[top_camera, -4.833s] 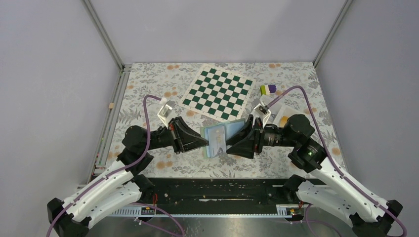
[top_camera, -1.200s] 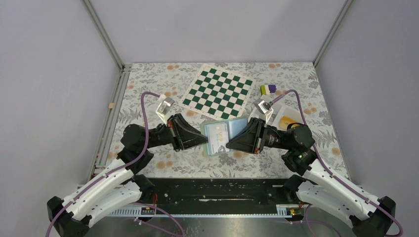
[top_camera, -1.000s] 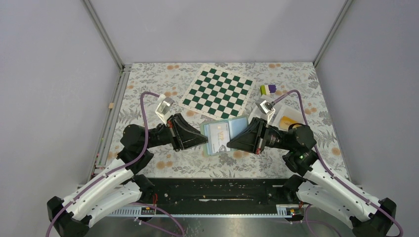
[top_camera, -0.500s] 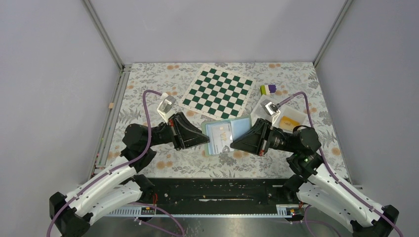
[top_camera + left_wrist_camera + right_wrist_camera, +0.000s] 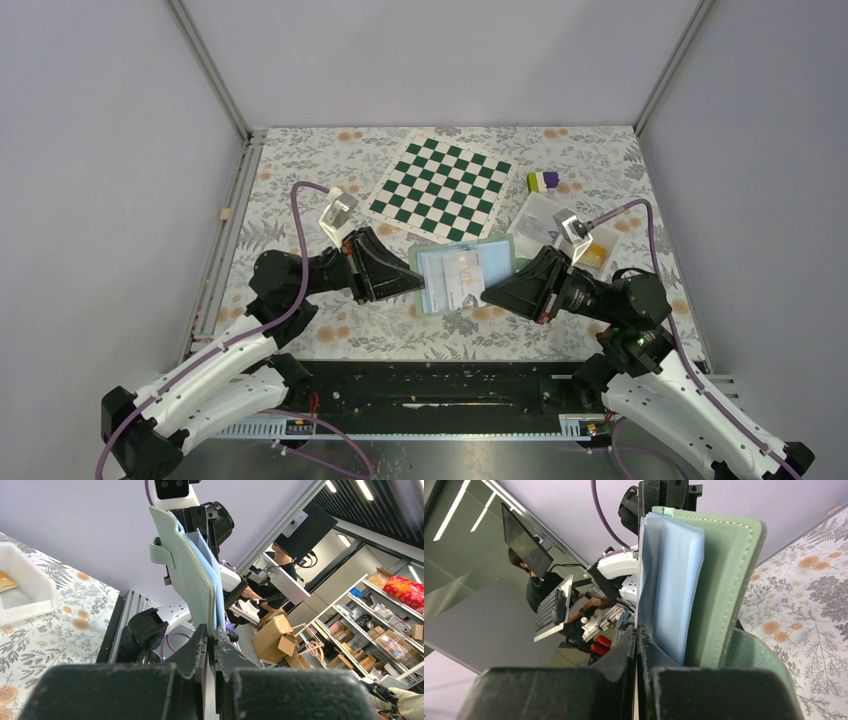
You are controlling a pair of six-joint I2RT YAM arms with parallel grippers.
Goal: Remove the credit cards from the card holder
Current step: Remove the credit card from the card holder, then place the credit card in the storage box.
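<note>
The card holder (image 5: 429,264) hangs open above the table, light blue inside with a teal-green rim. My left gripper (image 5: 418,286) is shut on its left edge. A pale credit card (image 5: 466,279) with dark print lies across the holder's middle, and my right gripper (image 5: 487,293) is shut on the card's right end. In the left wrist view the holder (image 5: 186,575) stands edge-on out of the shut left gripper (image 5: 211,631). In the right wrist view the right gripper (image 5: 636,632) pinches a thin sheet beside the holder's (image 5: 724,585) blue sleeves. An orange-yellow credit card (image 5: 591,251) lies in the tray.
A white tray (image 5: 545,216) sits at the right, behind my right arm. A purple-and-yellow block (image 5: 543,181) lies beyond it. The green-and-white chequered mat (image 5: 441,188) covers the far middle of the floral tablecloth. Grey walls close in both sides.
My right gripper has moved slightly right, sliding the pale card rightward across the holder. The left gripper and holder have barely moved. The tray is still partly hidden.
</note>
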